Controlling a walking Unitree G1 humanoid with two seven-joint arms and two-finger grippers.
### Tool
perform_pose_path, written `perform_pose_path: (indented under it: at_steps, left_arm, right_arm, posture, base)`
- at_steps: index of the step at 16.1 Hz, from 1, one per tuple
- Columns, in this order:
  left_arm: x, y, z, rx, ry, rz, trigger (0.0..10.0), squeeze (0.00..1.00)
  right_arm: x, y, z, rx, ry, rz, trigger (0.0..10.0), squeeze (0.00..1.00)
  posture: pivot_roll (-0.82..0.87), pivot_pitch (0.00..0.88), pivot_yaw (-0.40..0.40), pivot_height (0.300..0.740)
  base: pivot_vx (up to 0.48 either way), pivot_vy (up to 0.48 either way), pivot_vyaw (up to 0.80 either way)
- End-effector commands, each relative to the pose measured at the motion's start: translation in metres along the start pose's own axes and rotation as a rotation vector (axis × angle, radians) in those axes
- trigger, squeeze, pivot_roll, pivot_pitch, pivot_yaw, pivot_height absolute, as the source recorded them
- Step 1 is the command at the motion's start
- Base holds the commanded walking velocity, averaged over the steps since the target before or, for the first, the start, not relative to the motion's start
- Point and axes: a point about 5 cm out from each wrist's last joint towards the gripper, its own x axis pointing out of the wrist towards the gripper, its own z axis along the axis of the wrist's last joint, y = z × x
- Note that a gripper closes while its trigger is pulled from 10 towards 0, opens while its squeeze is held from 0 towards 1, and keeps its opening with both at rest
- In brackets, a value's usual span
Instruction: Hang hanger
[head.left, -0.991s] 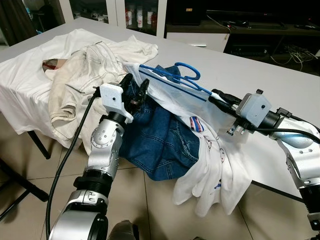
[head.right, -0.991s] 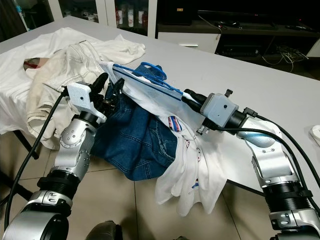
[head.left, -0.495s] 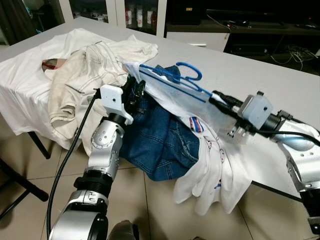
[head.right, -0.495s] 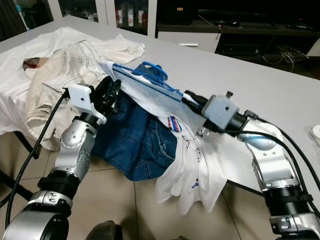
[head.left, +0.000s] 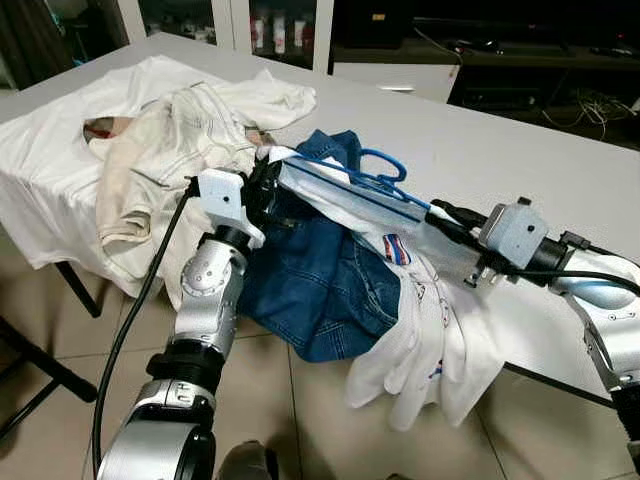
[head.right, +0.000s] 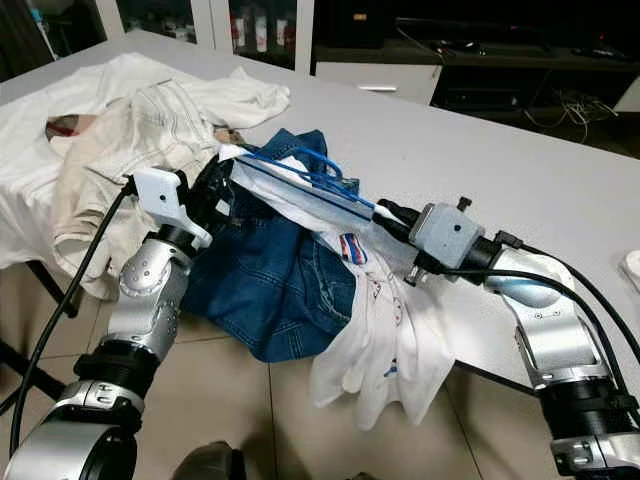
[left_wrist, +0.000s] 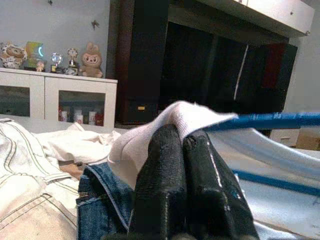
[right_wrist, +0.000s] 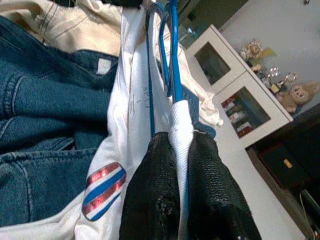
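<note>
The hanger (head.left: 385, 180), blue and mostly in view, with only its ends inside a white shirt (head.left: 430, 320), spans both grippers above the jeans (head.left: 320, 285). The left gripper (left_wrist: 182, 145) pinches one shirt shoulder; the right gripper (right_wrist: 182, 150) clamps the other. Cream trousers (head.left: 160, 140) lie behind on the table (head.left: 480, 130).

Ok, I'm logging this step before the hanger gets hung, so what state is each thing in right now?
Blue hanger: only its ends inside the white shirt, the rest sticking out, held above the table.
White shirt: on the hanger, its body draped over the table edge.
Left gripper: shut on the shirt's shoulder.
Right gripper: shut on the shirt's other shoulder.
Jeans: crumpled, hanging off the table.
Cream trousers: heaped.
</note>
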Motion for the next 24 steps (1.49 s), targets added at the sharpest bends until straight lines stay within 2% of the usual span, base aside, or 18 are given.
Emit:
perform_pose_path:
  at_steps: [1, 4, 5, 6, 10, 14, 17, 20, 24]
  left_arm:
    - [0.006, -0.004, 0.003, -0.004, -0.007, -0.017, 0.0, 0.0]
    - [0.005, -0.003, 0.002, -0.012, -0.008, -0.011, 0.0, 0.0]
    - [0.004, -0.002, 0.002, -0.012, -0.007, -0.008, 0.0, 0.0]
    - [0.003, -0.001, 0.002, -0.009, -0.006, -0.005, 0.0, 0.0]
    - [0.002, 0.001, 0.001, -0.005, 0.004, -0.003, 0.0, 0.0]
    - [0.0, 0.004, -0.001, 0.002, 0.018, 0.0, 0.0, 0.0]
    - [-0.003, 0.008, -0.003, 0.008, 0.03, 0.007, 0.0, 0.0]
    - [-0.005, 0.006, -0.004, 0.005, 0.036, -0.003, 0.0, 0.0]
    - [-0.005, 0.002, -0.005, 0.005, 0.042, -0.02, 0.0, 0.0]
  right_arm:
    - [-0.001, -0.007, 0.001, -0.013, 0.014, -0.013, 10.0, 0.0]
    - [-0.011, -0.012, -0.003, 0.01, 0.026, -0.006, 10.0, 0.0]
    - [-0.017, -0.012, -0.007, 0.013, 0.051, 0.016, 10.0, 0.0]
    - [-0.025, -0.011, -0.014, -0.031, 0.109, 0.048, 10.0, 0.0]
    - [-0.039, -0.014, -0.018, -0.013, 0.143, 0.09, 10.0, 0.0]
    - [-0.051, -0.032, -0.011, 0.036, 0.105, 0.061, 10.0, 0.0]
    - [-0.061, -0.034, -0.005, 0.105, 0.101, 0.15, 10.0, 0.0]
    - [-0.067, -0.035, 0.002, 0.138, 0.107, 0.24, 10.0, 0.0]
    - [-0.068, -0.051, 0.009, 0.155, 0.06, 0.196, 10.0, 0.0]
  posture:
    - [0.05, 0.0, -0.041, 0.71]
    - [0.05, 0.0, -0.042, 0.71]
    - [0.05, 0.0, -0.041, 0.71]
    - [0.05, 0.0, -0.04, 0.71]
    - [0.04, 0.0, -0.036, 0.71]
    - [0.04, 0.0, -0.033, 0.71]
    - [0.04, 0.0, -0.032, 0.71]
    - [0.04, 0.0, -0.026, 0.71]
    - [0.04, 0.0, -0.027, 0.71]
  base:
    - [0.0, 0.0, 0.0]
    - [0.0, 0.0, 0.0]
    - [0.0, 0.0, 0.0]
    - [0.0, 0.0, 0.0]
    - [0.0, 0.0, 0.0]
    - [0.0, 0.0, 0.0]
    - [0.0, 0.0, 0.0]
    - [0.0, 0.0, 0.0]
    - [0.0, 0.0, 0.0]
